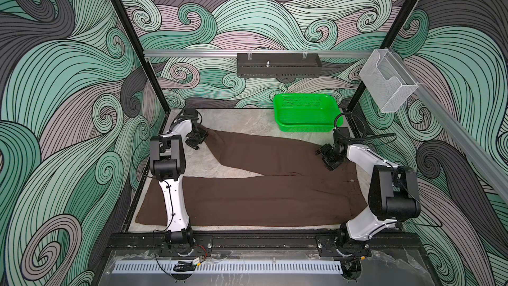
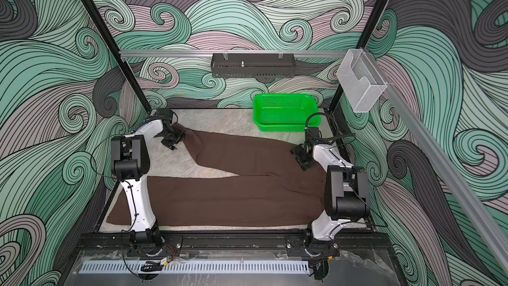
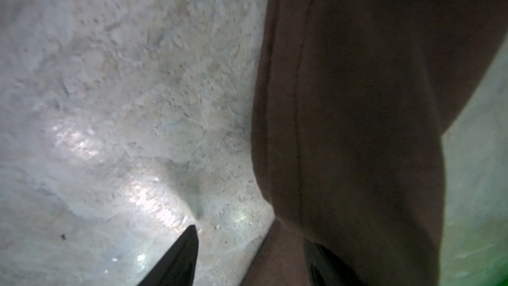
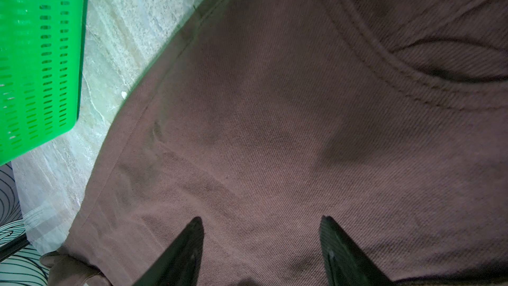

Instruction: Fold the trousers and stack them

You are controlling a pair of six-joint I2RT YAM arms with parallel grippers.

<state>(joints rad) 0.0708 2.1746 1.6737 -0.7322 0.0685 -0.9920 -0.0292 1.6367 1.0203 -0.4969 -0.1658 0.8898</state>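
trousers (image 1: pixel 261 196): plain dark brown | basket (image 1: pixel 305 127): bright green, perforated | walls (image 1: pixel 68 78): teal-grey swirls | table (image 1: pixel 225 122): pale marbled

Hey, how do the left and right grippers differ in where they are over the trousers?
The left gripper is at the hem of the far leg of the trousers; the right gripper is over the hip, near the pocket. The left gripper has one finger over bare table, while both of the right gripper's are over fabric. Both have their jaws open.
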